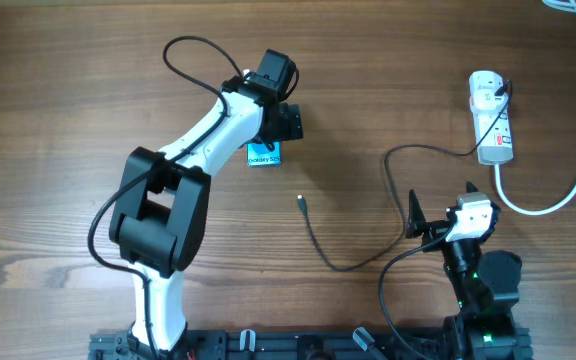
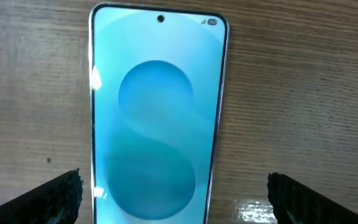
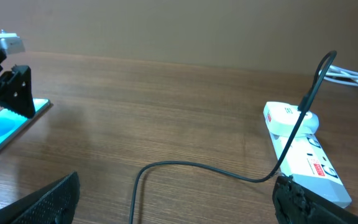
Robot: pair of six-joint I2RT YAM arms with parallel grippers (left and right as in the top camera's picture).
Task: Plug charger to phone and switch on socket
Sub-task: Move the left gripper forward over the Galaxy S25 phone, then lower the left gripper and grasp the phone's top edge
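Left gripper (image 1: 286, 118) at 11 o'clock, over phone (image 1: 264, 156); only the phone's blue end shows under the arm. Socket (image 1: 495, 125) at 2 o'clock, with white cord (image 1: 548, 208) looping off toward 1. Charger (image 1: 346, 269) runs from the socket, curves down toward 5, and its plug tip (image 1: 301, 203) lies free near centre, apart from phone. Right gripper (image 1: 414, 218) at 4 o'clock, beside charger.

left arm (image 1: 208, 135): white tube links, bulky black joint housings, thin black cable (image 1: 166, 55) looping by the wrist. right arm (image 1: 468, 275): mostly black, white wrist block (image 1: 473, 215), green light (image 1: 481, 337) at base. fingers (image 2: 55, 196) black, rough matte texture.
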